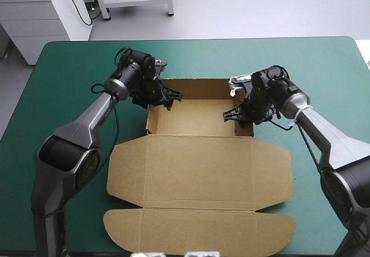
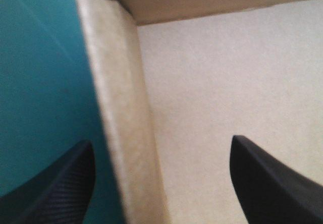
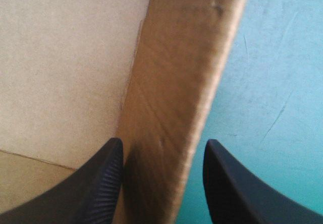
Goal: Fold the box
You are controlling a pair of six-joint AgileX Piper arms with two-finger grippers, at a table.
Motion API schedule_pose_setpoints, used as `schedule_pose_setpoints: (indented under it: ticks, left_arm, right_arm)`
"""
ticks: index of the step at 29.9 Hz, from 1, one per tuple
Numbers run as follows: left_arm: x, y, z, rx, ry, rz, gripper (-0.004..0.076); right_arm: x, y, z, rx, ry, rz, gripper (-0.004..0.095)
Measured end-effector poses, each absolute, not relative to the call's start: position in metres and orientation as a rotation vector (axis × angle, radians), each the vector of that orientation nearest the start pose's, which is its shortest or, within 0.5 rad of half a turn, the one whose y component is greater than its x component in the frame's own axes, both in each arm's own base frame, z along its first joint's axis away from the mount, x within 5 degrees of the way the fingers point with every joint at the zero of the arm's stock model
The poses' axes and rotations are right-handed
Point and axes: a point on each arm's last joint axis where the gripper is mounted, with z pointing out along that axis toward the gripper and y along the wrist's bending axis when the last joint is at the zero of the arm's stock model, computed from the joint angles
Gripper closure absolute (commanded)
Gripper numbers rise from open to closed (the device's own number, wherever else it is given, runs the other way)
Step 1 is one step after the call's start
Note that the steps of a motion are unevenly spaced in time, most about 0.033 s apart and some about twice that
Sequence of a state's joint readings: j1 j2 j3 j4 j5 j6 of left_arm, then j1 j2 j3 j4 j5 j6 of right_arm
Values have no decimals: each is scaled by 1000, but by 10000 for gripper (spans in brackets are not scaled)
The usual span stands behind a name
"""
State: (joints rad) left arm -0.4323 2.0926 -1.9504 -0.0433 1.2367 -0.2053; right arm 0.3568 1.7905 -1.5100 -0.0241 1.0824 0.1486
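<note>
The brown box [image 1: 199, 164] lies mid-table. Its far part stands as an open tray [image 1: 199, 118] with raised walls. The lid panel and a rounded front flap [image 1: 199, 231] lie flat toward the table's front edge. My left gripper [image 1: 156, 98] is open and straddles the tray's left wall [image 2: 123, 123] near its far corner, one finger over the teal-green cover and one over the tray floor. My right gripper [image 1: 243, 115] is open astride the right wall [image 3: 176, 82]. Its inner finger [image 3: 101, 183] is clear of that wall.
The lid's side flaps [image 1: 277, 173] spread wide to both sides, and the front flap reaches nearly to the table's front edge. Teal-green cover [image 1: 324, 66] shows beyond and beside the tray. Both arms slant in over the table's sides.
</note>
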Motion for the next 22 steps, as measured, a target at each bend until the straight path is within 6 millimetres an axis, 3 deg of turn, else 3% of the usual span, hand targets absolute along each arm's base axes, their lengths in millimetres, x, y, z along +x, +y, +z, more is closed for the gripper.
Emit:
schedule_pose_setpoints:
  ticks: [6, 14, 18, 22]
  left_arm:
    - [401, -179, 301, 331, 2769, -72, 185]
    - [378, -154, 366, 324, 2581, 68, 241]
    - [357, -137, 407, 299, 2462, 136, 344]
    - [329, -115, 449, 260, 2328, 214, 510]
  right_arm:
    - [361, 131, 309, -300, 2751, 83, 449]
    - [363, 130, 358, -329, 2665, 60, 451]
    - [362, 129, 370, -316, 2637, 74, 451]
    - [361, 129, 372, -275, 2640, 87, 451]
